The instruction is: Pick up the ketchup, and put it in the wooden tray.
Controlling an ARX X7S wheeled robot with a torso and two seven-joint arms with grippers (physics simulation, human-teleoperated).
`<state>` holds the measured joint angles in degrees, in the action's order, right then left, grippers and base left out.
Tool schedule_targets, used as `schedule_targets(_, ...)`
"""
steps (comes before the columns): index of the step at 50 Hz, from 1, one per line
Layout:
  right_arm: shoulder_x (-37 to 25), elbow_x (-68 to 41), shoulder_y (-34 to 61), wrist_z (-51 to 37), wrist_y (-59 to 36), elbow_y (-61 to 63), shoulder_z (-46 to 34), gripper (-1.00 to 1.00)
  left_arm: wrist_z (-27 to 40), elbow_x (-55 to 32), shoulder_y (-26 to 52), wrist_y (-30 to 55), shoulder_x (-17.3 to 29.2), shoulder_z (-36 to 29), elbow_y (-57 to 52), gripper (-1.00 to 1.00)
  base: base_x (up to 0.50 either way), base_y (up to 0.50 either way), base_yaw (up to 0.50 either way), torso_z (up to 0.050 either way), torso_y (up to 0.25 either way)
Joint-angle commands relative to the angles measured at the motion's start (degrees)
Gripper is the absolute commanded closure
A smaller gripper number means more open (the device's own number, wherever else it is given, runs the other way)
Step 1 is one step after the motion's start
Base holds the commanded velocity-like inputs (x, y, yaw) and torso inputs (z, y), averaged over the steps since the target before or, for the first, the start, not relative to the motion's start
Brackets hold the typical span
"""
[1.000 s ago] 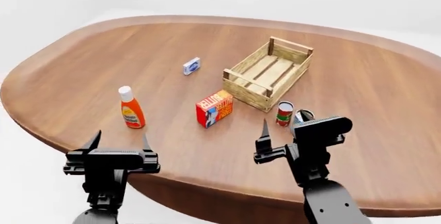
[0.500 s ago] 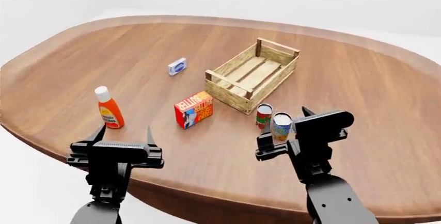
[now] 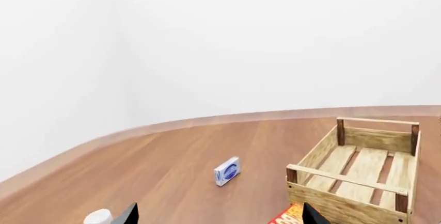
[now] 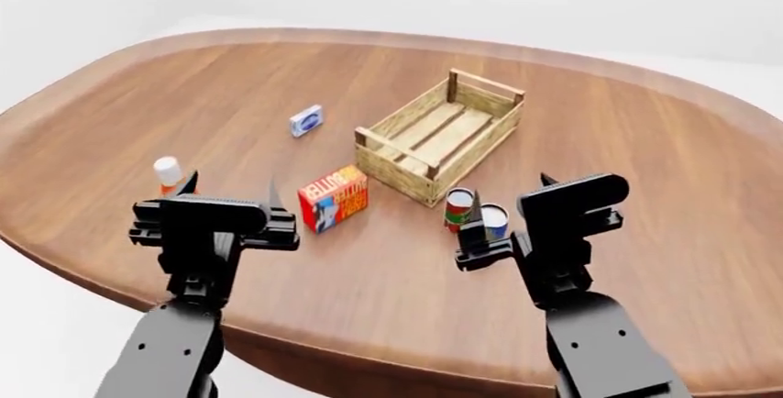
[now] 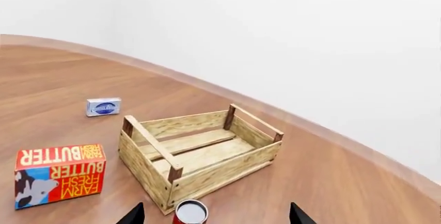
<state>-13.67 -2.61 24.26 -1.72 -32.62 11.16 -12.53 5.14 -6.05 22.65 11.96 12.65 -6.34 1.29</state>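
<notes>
The ketchup is almost hidden behind my left gripper (image 4: 230,187) in the head view; only its white cap (image 4: 168,171) shows, at the table's near left. In the left wrist view the cap (image 3: 98,217) sits just outside one fingertip (image 3: 131,212). The left gripper (image 3: 219,220) is open and empty. The wooden tray (image 4: 487,132) stands empty at the table's middle, and also shows in the left wrist view (image 3: 344,188) and the right wrist view (image 5: 206,175). My right gripper (image 4: 508,201) is open and empty, near the cans.
A red-orange butter box (image 4: 333,198) stands between the ketchup and the tray. Two short cans (image 4: 460,207) (image 4: 493,220) stand at the tray's near corner; one can (image 5: 191,212) lies between the right fingertips. A small blue-and-white box (image 4: 306,120) lies behind.
The view has shifted, so the objects sit further left in the picture. My left gripper has risen and now covers the ketchup's body. My right gripper has come up beside the cans.
</notes>
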Motion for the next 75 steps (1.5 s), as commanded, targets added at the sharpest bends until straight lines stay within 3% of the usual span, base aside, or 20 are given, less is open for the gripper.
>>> schedule_targets(1, -0.41, 0.16, 1.34, -0.40, -3.64, 2.64, -0.44, -1.00, -0.52, -0.95, 4.61, 3.38, -0.38, -0.79, 0.03, -1.00, 0.16, 0.04, 0.00, 0.000, 0.000)
schedule_targets(75, -1.58, -1.49, 0.51, -2.17, -2.29, 2.42, -1.14, -1.00, 0.70, -1.43, 3.53, 2.39, 0.70, -3.70, 1.52, -1.00, 0.30, 0.07, 0.00, 0.000, 0.000)
